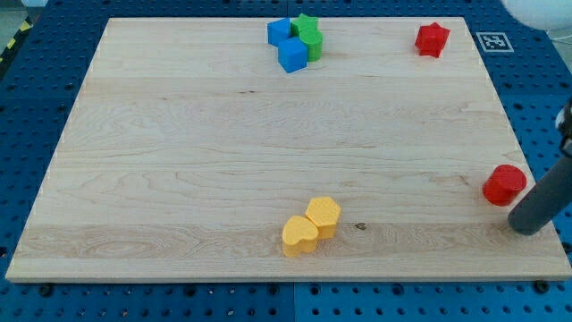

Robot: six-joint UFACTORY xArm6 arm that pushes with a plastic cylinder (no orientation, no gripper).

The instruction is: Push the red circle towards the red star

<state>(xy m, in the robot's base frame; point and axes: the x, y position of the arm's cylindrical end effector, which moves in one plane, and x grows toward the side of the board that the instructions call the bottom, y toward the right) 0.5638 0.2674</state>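
The red circle [505, 184] lies near the board's right edge, at mid height of the view. The red star [432, 39] lies at the view's top right, far above the circle and a little to its left. My tip [527, 227] is the lower end of the dark rod that comes in from the view's right. It rests on the board just below and to the right of the red circle, a small gap apart from it.
A blue cube [291, 55], another blue block [279, 32], a green star [306, 26] and a green cylinder [312, 42] cluster at the top centre. A yellow heart [299, 236] and a yellow hexagon [323, 216] touch at the bottom centre. The wooden board [179, 152] sits on a blue pegboard.
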